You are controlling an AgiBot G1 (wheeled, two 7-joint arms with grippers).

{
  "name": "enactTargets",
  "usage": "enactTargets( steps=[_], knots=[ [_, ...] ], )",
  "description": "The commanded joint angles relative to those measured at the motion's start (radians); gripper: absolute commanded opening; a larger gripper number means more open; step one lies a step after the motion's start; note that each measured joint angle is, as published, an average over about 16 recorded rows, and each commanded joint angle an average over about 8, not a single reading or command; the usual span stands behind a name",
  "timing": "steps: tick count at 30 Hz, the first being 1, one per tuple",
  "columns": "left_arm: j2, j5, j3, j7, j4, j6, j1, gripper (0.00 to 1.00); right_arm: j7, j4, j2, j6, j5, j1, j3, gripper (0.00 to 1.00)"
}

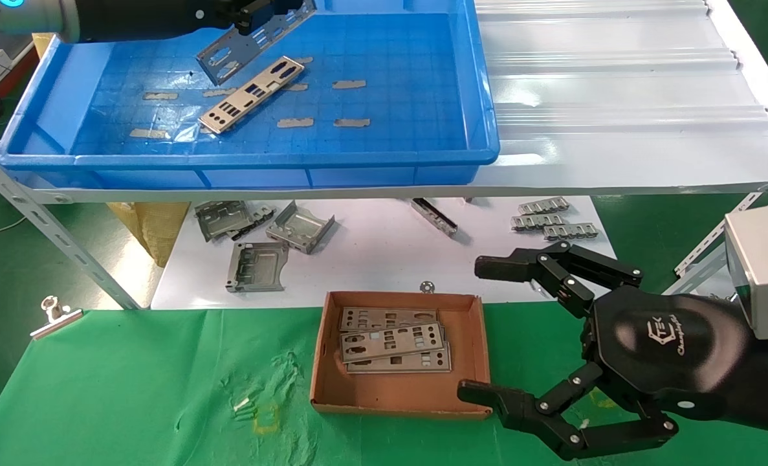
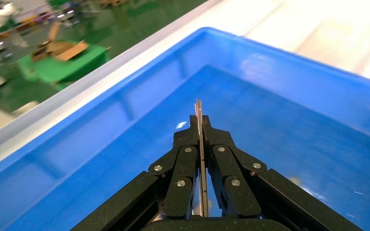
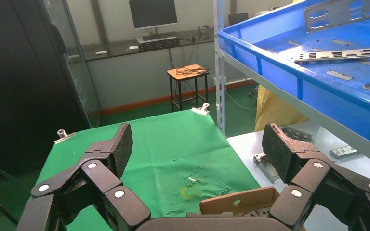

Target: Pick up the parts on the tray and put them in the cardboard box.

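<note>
My left gripper is shut on a silvery plate and holds it tilted above the blue tray. The left wrist view shows that plate edge-on between the shut fingers. A second plate lies on the tray floor; it also shows in the right wrist view. The cardboard box on the green cloth holds several plates. My right gripper is open and empty just right of the box; its corner shows in the right wrist view.
Grey bent brackets and ridged strips lie on the white sheet under the shelf. Tan tape scraps dot the tray floor. A slanted metal strut and a binder clip stand at the left.
</note>
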Motion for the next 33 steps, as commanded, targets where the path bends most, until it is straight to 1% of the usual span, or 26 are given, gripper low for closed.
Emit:
enactTargets(
  steps=[1,6,8,10,13,17,22,25,28,33],
  knots=[
    [-0.009,-0.007,-0.004,0.006,-0.005,0.037,-0.007,0.00,0.000,0.000,0.000,0.000,0.000,0.000,0.000,1.00],
    [-0.040,-0.025,-0.012,0.058,-0.034,0.250,-0.008,0.00,0.000,0.000,0.000,0.000,0.000,0.000,0.000,1.00],
    [-0.048,-0.030,-0.012,0.081,-0.046,0.316,-0.004,0.00,0.000,0.000,0.000,0.000,0.000,0.000,0.000,1.00],
    [-0.053,-0.035,-0.008,0.102,-0.065,0.360,0.005,0.00,0.000,0.000,0.000,0.000,0.000,0.000,0.000,1.00],
    [-0.059,-0.050,0.005,0.124,-0.114,0.391,0.029,0.00,0.000,0.000,0.000,0.000,0.000,0.000,0.000,1.00],
    [-0.079,-0.103,0.048,0.124,-0.246,0.401,0.092,0.00,0.000,0.000,0.000,0.000,0.000,0.000,0.000,1.00],
    [-0.126,-0.201,0.152,0.097,-0.484,0.394,0.192,0.00,0.000,0.000,0.000,0.000,0.000,0.000,0.000,1.00],
    [-0.143,-0.233,0.208,0.107,-0.582,0.372,0.248,0.00,0.000,0.000,0.000,0.000,0.000,0.000,0.000,1.00],
    [-0.131,-0.226,0.242,0.152,-0.607,0.321,0.307,0.00,0.000,0.000,0.000,0.000,0.000,0.000,0.000,1.00],
    [-0.062,-0.189,0.263,0.231,-0.553,0.196,0.405,0.00,0.000,0.000,0.000,0.000,0.000,0.000,0.000,1.00]
  ],
)
